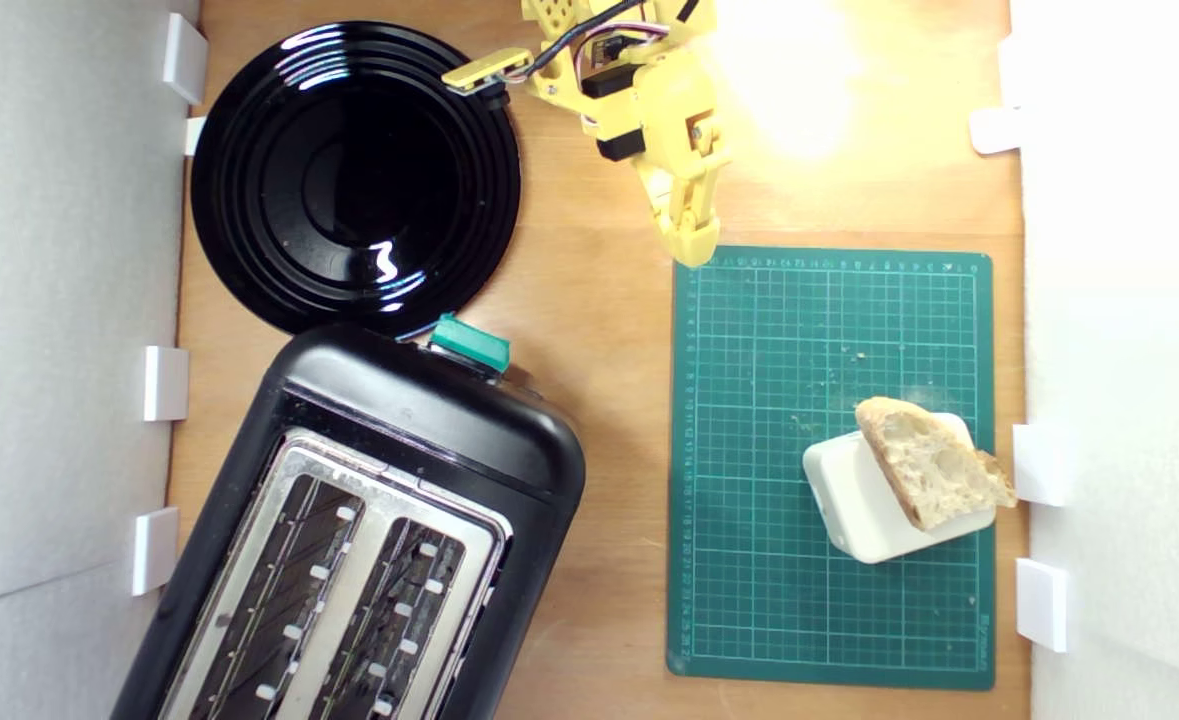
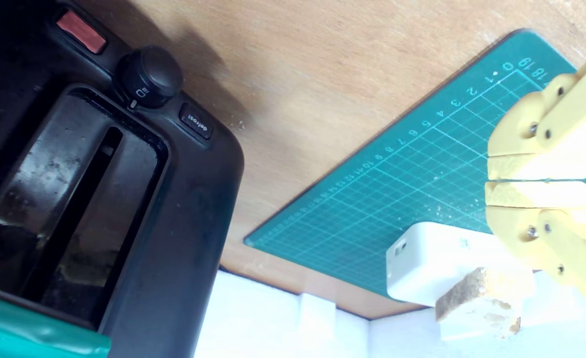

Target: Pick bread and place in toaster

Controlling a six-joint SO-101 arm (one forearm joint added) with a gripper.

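Yellow plastic fills what is nearest to us: our gripper [image 2: 491, 180] with its two fingers pressed together and nothing between them. In the exterior view it hangs over bare wood just off the corner of the green mat [image 1: 749, 600], well apart from the bread.

Beyond it on the mat sits a white block [image 1: 854, 500], and the bread [image 1: 934, 465] lies tilted across that block, its crust end overhanging toward the white wall. So we must spread the fingers before we reach it; arriving shut, we would simply shove the slice off its perch.

We judge the perch to be the main hazard. A slice resting on a slant can pivot or slide when one finger touches first, and soft crumb may crush or tear under a hard pinch.

Farthest from the bread, toward the exterior view's left, stands the toaster [image 1: 349, 520], slots empty and set at an angle, beside a black plate [image 1: 354, 170]. A slice carried askew could catch on the slot's rim.
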